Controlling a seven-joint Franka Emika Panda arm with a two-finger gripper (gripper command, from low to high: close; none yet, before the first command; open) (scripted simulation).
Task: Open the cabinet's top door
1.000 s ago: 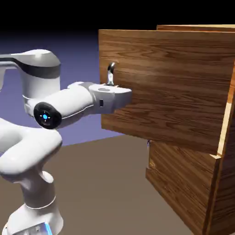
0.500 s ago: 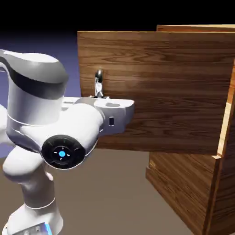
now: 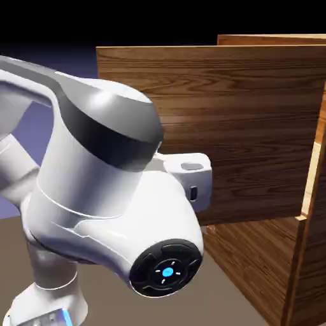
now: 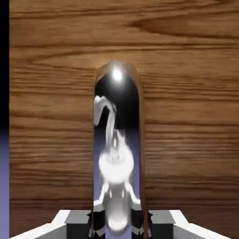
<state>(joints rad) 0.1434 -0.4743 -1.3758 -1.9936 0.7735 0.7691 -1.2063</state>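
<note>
A plain, dull brown bench [image 3: 219, 305] is seen across the lower part of the exterior view, its far edge showing as a nearly straight line toward the exterior view's left. Above that edge, a smooth blue-violet backdrop [image 3: 39, 124] is shown, darkened upward into a black band [image 3: 159, 19] along the top. In the hand view, both colours are repeated in a narrow strip at the left, black over blue-violet.

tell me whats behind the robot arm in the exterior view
Part of the wide-open top door, with the cabinet beyond it, and a blue-violet backdrop. The door's handle is covered there, though the hand view shows it between the gripper's fingertips.
</note>
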